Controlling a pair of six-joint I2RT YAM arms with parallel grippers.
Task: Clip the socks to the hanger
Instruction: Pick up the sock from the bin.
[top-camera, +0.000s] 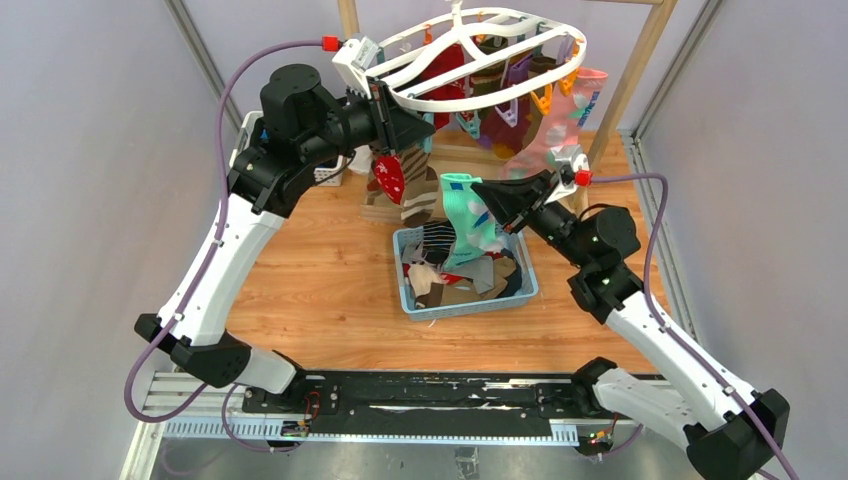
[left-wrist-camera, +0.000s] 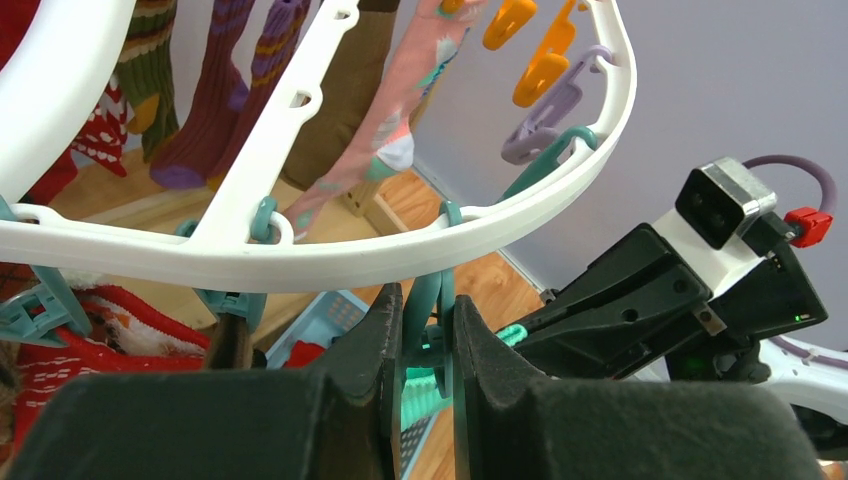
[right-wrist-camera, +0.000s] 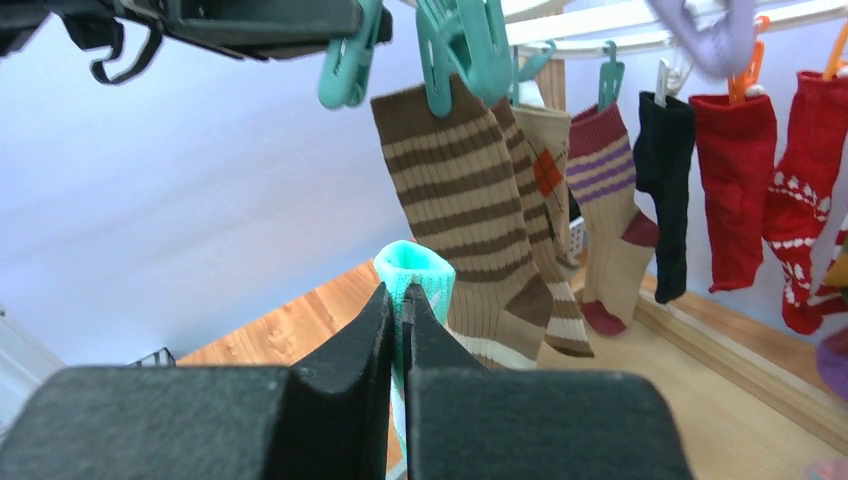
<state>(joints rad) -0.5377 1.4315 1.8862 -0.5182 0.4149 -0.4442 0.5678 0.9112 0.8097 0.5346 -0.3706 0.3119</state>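
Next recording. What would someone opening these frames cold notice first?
The white oval hanger, hanging at the back of the scene with socks dangling from its clips, draws the eye first. Just below it, the right gripper holds up a mint green sock. The left gripper pinches a teal clip on the hanger's near rim.

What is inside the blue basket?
A pile of mixed socks. The mint sock, held by the right end effector, covers part of the blue basket; its bottom is hidden.
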